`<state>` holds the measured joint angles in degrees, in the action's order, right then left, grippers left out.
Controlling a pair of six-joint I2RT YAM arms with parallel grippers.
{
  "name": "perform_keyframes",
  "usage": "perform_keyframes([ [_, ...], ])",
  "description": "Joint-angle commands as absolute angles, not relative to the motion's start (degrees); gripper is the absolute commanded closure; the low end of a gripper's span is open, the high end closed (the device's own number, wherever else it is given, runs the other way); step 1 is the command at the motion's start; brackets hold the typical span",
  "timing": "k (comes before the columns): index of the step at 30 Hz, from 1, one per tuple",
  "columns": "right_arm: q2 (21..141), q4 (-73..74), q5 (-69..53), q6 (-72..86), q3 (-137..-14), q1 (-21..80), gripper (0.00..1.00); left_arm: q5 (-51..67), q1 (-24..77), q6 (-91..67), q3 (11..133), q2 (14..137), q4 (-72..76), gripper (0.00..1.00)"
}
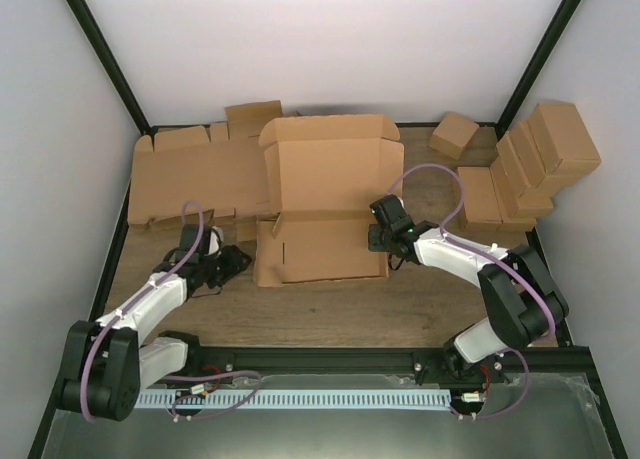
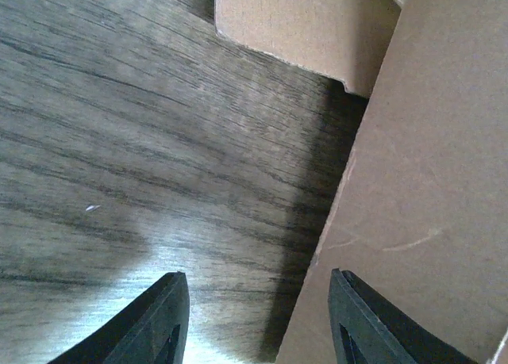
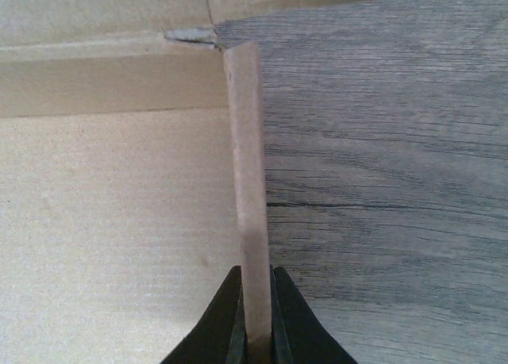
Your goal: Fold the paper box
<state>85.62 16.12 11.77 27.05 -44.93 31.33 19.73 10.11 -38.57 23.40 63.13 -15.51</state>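
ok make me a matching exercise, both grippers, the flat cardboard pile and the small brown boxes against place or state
1 right gripper
2 left gripper
3 pile of flat brown cardboard blanks
4 cluster of small brown cardboard boxes

a back right of the wooden table
b jaws apart, gripping nothing
c back left of the table
d shut on an upright flap of the brown cardboard paper box

Pairs: 1-d, 2-b, 3-c, 4-a
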Motion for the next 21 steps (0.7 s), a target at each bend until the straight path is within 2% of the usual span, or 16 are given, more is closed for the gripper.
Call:
perform_keyframes([
  [1, 84.98, 13.97, 12.96, 26.99, -45.08, 31.29, 0.99, 21.4, 9.84, -39.01, 22.06, 65.18, -10.94, 0.49],
  [21, 86.3, 13.22, 10.74, 26.77, -45.74, 31.28, 0.99, 37.34, 9.84, -45.08, 18.68, 74.76, 4.11, 0.6],
])
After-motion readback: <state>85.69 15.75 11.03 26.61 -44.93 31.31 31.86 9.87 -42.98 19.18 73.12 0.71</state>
